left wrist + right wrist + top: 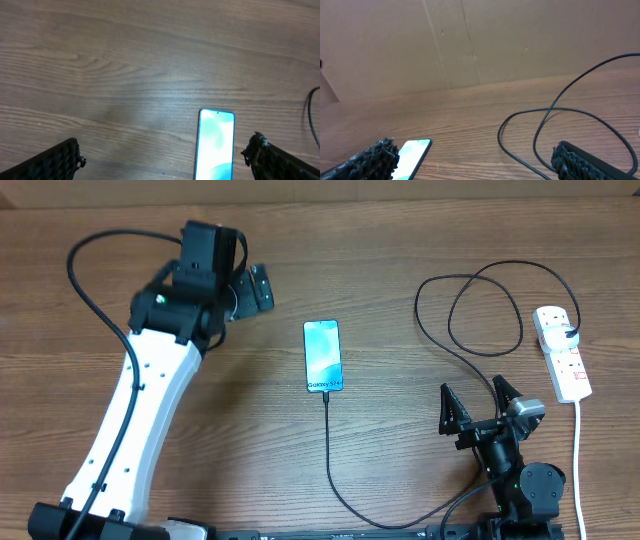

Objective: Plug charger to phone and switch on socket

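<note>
The phone (322, 356) lies screen up in the middle of the surface. The charger (327, 450) runs from its near end toward the near edge, then loops back to the socket (562, 352) by the right edge, where a white plug (572, 333) sits. The connector looks seated in the phone, though the joint is too small to be sure, so the step in hand is probably the switch (577, 367). Both grippers are wide open and hold nothing. The left gripper (262, 288) hovers left of the phone toward the far edge. The right gripper (472, 390) hovers by the near edge, between phone and socket. Next, the right gripper should reach over the socket and press one fingertip on the switch beside the plug.
</note>
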